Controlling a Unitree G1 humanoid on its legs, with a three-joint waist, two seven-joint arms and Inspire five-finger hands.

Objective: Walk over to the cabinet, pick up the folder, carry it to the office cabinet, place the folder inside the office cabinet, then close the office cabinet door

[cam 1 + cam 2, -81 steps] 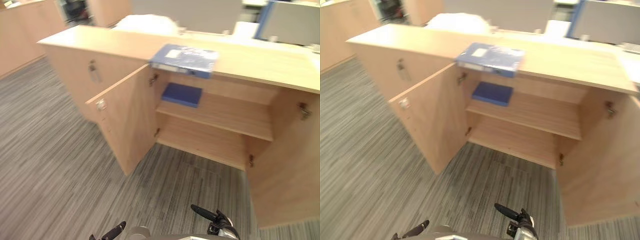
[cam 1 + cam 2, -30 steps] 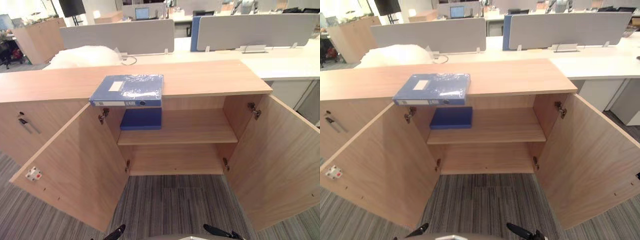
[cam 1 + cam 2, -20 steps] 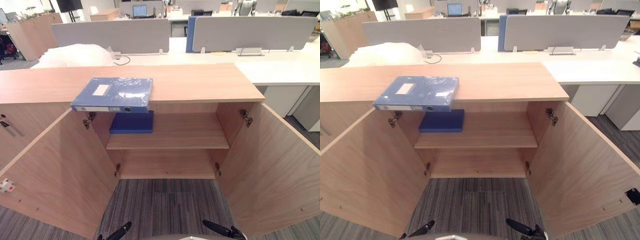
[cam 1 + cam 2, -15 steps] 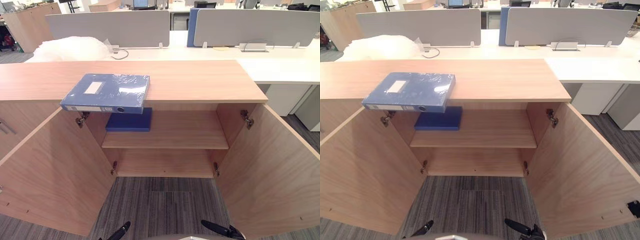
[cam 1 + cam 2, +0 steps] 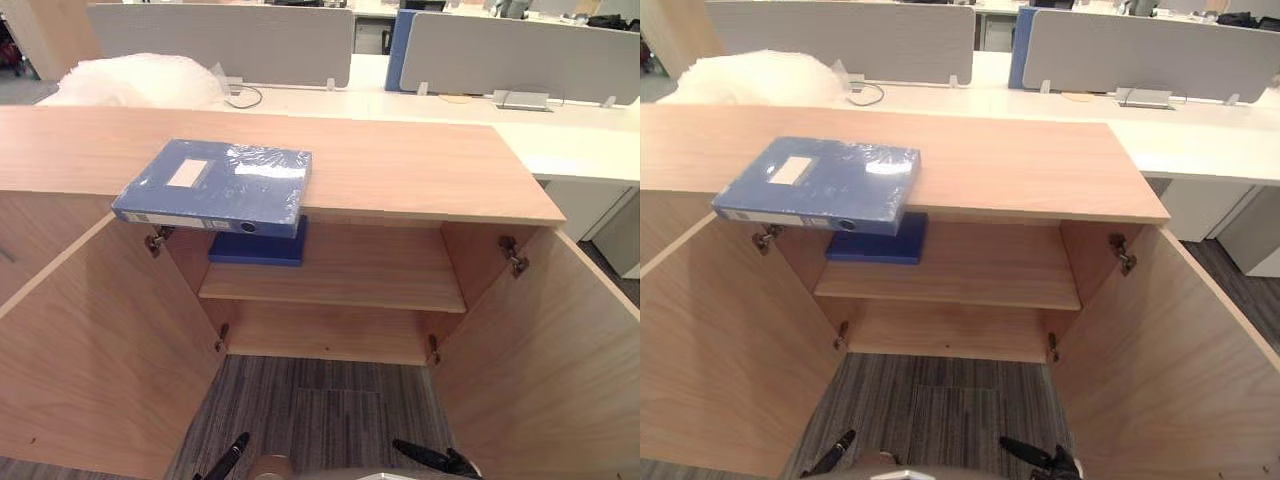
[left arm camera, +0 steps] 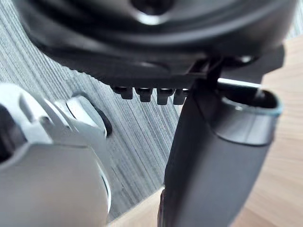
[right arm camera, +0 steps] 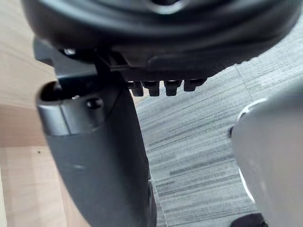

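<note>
Left hand (image 5: 228, 462) low at the bottom edge of the head views, above the striped carpet (image 5: 320, 405), well short of the cabinet (image 5: 420, 165). Fingers (image 6: 147, 94) straight in a loose row, pointing down; thumb (image 6: 213, 156) standing apart from them; hand spread and empty.

Left door (image 5: 90, 350) of the cabinet swung wide open toward the viewer, pale wood seen past the left thumb in the left wrist view.

White plastic bag (image 5: 135, 80) at the far left behind the cabinet top, in front of grey screens (image 5: 220, 40).

Folder (image 5: 213, 187): blue, flat on the cabinet top toward its left part, near edge jutting out past the front of the top, above the open compartment. Shiny clear wrap and a white label on its upper face, spine toward the viewer. Apart from both hands.

Second folder (image 5: 258, 247), darker blue, flat on the left end of the shelf (image 5: 350, 275) inside, directly beneath the first.

Right hand (image 5: 430, 460) low at the bottom edge as well, over the carpet, right of centre. Fingers (image 7: 165, 86) straight, thumb (image 7: 99, 165) apart; hand spread and empty.

Right door (image 5: 550, 370) open wide, hinge visible at its upper inner corner.

White desk (image 5: 570, 145) beyond the cabinet at right.
</note>
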